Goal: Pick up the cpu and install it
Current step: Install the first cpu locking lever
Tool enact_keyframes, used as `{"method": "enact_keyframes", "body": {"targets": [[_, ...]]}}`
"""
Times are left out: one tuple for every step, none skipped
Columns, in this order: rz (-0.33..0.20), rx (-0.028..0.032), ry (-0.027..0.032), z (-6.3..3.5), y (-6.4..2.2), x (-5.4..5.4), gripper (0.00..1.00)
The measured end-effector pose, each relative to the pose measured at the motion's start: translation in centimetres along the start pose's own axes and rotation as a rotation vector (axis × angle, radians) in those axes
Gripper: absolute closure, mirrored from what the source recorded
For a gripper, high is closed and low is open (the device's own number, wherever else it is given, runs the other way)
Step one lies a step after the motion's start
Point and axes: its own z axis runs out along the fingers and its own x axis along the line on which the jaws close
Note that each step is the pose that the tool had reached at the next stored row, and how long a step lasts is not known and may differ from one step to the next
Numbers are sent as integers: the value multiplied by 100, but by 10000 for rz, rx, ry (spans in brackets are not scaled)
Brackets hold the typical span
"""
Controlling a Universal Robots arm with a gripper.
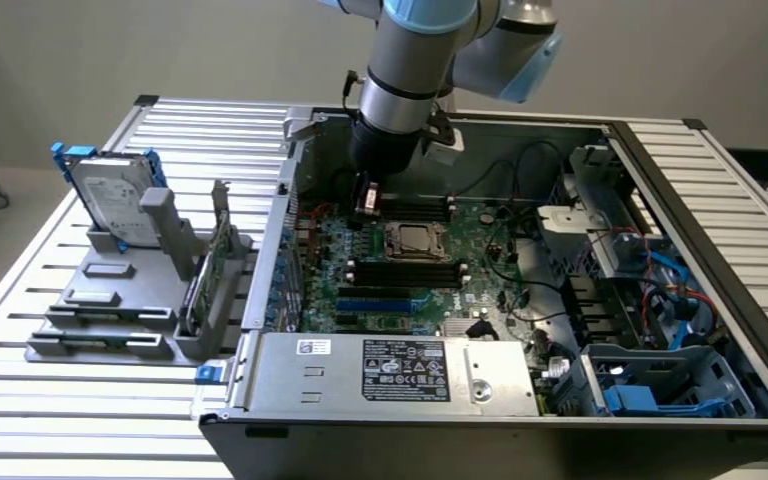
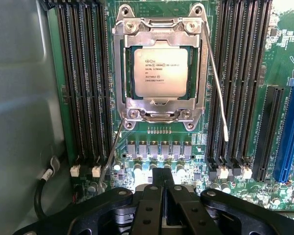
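Observation:
The cpu (image 2: 160,66), a flat silver-grey square with printed text, lies inside the metal-framed socket (image 2: 159,105) on the green motherboard (image 2: 157,134). From the exterior view the cpu (image 1: 415,238) sits mid-board inside the open computer case. My gripper (image 2: 164,175) is shut with its fingers pressed together and nothing between them. It hangs above the board just beside the socket, near the row of small capacitors. In the exterior view the gripper (image 1: 368,203) is a little toward that view's left and back of the socket.
Two thin wire levers (image 2: 216,83) (image 2: 111,154) run along the socket's sides. Black memory slots (image 2: 83,83) flank it, and blue expansion slots (image 2: 289,132) lie further off. Outside the case (image 1: 624,135), a hard drive with blue brackets (image 1: 115,195) stands in a grey holder.

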Motion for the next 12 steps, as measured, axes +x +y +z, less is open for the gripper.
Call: {"method": "enact_keyframes", "body": {"targets": [[-1,-17,2,7,-32,0,89],[18,-16,21,2,-48,0,89],[52,-17,64,-4,-63,0,89],[105,-19,112,-8,-72,0,89],[171,-22,149,-12,-78,0,89],[245,-23,185,-16,-82,0,89],[318,-26,220,-22,-85,0,89],[456,-31,281,-33,-91,1,89],[579,-35,332,-45,-96,1,89],[672,-37,370,-56,-99,2,89],[758,-41,407,-66,-102,2,89],[847,-44,444,-76,-105,2,89]]}}
